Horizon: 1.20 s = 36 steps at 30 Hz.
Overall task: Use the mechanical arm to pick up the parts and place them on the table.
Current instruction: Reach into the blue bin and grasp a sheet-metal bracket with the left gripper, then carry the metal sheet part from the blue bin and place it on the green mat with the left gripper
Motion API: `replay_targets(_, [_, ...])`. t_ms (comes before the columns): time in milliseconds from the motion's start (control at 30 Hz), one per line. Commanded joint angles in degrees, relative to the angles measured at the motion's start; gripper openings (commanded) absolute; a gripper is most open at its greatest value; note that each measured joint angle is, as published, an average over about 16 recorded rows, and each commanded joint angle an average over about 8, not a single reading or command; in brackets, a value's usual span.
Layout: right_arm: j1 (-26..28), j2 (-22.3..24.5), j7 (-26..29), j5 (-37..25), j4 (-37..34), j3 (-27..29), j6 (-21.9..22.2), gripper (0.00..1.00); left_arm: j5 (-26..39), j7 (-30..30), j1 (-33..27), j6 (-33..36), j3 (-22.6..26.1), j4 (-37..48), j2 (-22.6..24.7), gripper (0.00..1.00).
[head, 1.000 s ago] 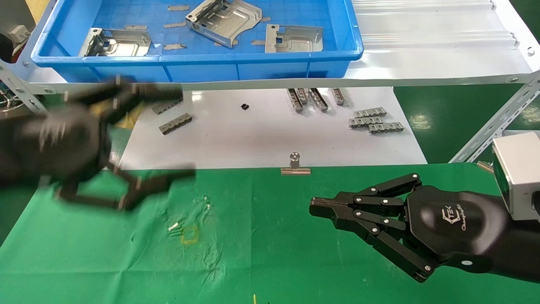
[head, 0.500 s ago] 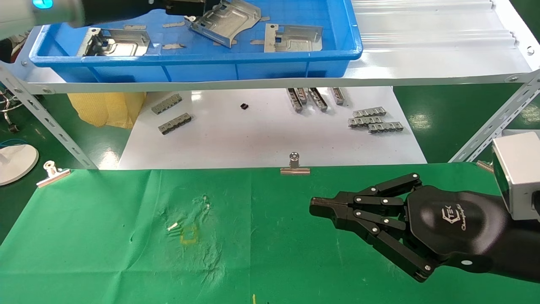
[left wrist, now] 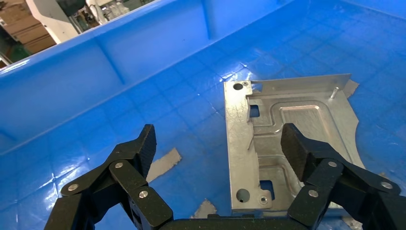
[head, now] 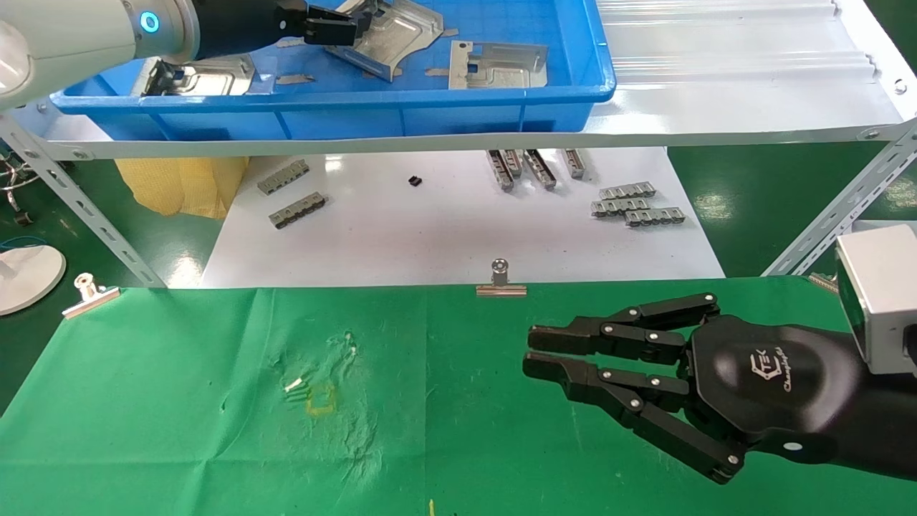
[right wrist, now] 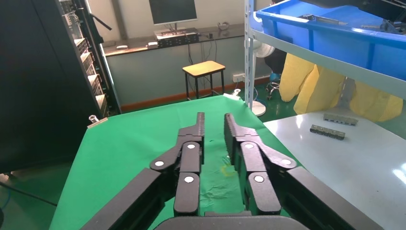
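Three silver parts lie in the blue bin on the shelf: a left one, a middle one and a right one. My left gripper is inside the bin next to the middle part. In the left wrist view it is open and empty, with one edge of a part between its fingers. My right gripper hovers well above the green table at the right, slightly open and empty; it also shows in the right wrist view.
The bin stands on a white metal shelf with slanted legs. Below it a glossy white board carries grey comb-like strips. Binder clips hold the cloth's far edge. A yellow bag lies at the left.
My left arm has swung across from above the table's left side into the blue bin, beside the middle part. My right gripper's fingers have parted a little.
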Motion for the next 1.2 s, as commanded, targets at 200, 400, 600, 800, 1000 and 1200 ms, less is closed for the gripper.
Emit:
replay_targets(200, [0.0, 0.0, 0.0, 0.0, 0.0, 0.0, 0.0, 1.00, -0.4, 0.1, -0.4, 0.9, -0.2, 1.0, 0.1, 0.00])
replay_targets(400, [0.0, 0.0, 0.0, 0.0, 0.0, 0.0, 0.0, 1.00, -0.7, -0.5, -0.3, 1.3, -0.4, 1.7, -0.1, 0.00])
replay_targets(600, [0.0, 0.0, 0.0, 0.0, 0.0, 0.0, 0.0, 1.00, -0.2, -1.1, -0.1, 1.2, 0.0, 2.3, -0.1, 0.00])
replay_targets(800, [0.0, 0.0, 0.0, 0.0, 0.0, 0.0, 0.0, 1.00, 0.5, -1.3, -0.1, 1.4, 0.4, 2.2, -0.1, 0.00])
replay_targets(1000, [0.0, 0.0, 0.0, 0.0, 0.0, 0.0, 0.0, 1.00, 0.5, -1.3, 0.0, 1.6, 0.5, 1.8, -0.1, 0.00])
replay_targets(1200, [0.0, 0.0, 0.0, 0.0, 0.0, 0.0, 0.0, 1.00, -1.2, -0.7, -0.3, 2.1, -0.7, 0.7, -0.4, 0.00])
